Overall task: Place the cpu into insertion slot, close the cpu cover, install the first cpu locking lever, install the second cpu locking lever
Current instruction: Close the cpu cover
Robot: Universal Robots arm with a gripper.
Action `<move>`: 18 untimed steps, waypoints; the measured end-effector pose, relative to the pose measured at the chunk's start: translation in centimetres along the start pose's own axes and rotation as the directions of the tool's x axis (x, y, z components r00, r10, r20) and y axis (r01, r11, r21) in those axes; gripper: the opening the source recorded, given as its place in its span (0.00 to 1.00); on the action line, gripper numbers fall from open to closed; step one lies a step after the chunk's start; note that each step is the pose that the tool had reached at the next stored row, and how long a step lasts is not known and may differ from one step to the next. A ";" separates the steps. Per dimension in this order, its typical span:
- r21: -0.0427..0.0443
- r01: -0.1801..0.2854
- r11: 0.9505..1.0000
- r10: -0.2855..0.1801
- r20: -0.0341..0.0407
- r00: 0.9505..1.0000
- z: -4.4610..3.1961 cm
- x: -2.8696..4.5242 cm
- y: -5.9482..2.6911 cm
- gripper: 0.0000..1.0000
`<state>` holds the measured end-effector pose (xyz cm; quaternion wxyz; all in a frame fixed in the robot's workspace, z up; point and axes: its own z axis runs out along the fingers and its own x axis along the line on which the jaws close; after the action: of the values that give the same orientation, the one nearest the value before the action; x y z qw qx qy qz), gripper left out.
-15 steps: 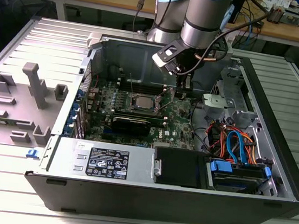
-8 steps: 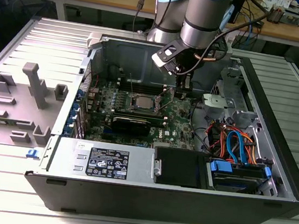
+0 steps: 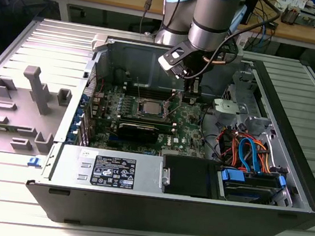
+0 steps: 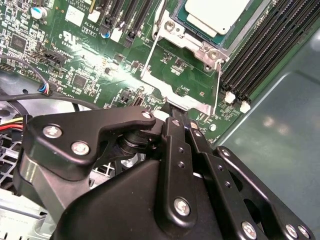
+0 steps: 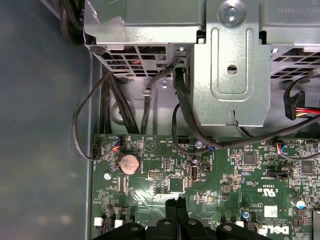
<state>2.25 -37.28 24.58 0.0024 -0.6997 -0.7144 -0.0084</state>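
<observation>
The cpu (image 4: pixel 215 12) lies flat in its socket on the green motherboard (image 4: pixel 90 60), its pale metal top facing up; the exterior view shows the cpu (image 3: pixel 150 107) near the board's middle. The cpu cover (image 4: pixel 172 92), a thin silvery frame, is tilted up off the socket toward my gripper (image 4: pixel 181 121). My fingers are pressed together, and their tips sit right at the cover's free edge. A thin wire lever (image 4: pixel 218 85) runs along one side of the cover. In the exterior view the gripper (image 3: pixel 192 93) hangs low inside the case, to the right of the socket.
Black memory slots (image 4: pixel 265 55) flank the socket. A long black card (image 3: pixel 139 130) lies in front of it. A drive cage with orange and blue cables (image 3: pixel 251 152) fills the case's right side. A metal bracket (image 5: pixel 230 65) and black cables (image 5: pixel 185 115) stand beyond the board edge.
</observation>
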 end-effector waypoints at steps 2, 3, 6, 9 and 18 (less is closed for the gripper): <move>0.000 0.000 1.000 0.000 0.000 1.000 0.00 0.00 -0.10 0.11; 0.000 0.000 1.000 0.000 0.000 1.000 0.00 0.00 -0.15 0.11; 0.000 0.000 1.000 0.000 0.000 1.000 0.00 0.00 -0.32 0.11; 0.000 0.000 1.000 0.000 0.000 1.000 0.00 0.01 -0.49 0.11; 0.000 0.000 1.000 0.000 0.000 1.000 -0.01 0.02 -1.02 0.11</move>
<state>1.23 -37.28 24.58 0.0024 -0.6997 -0.7144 -0.0084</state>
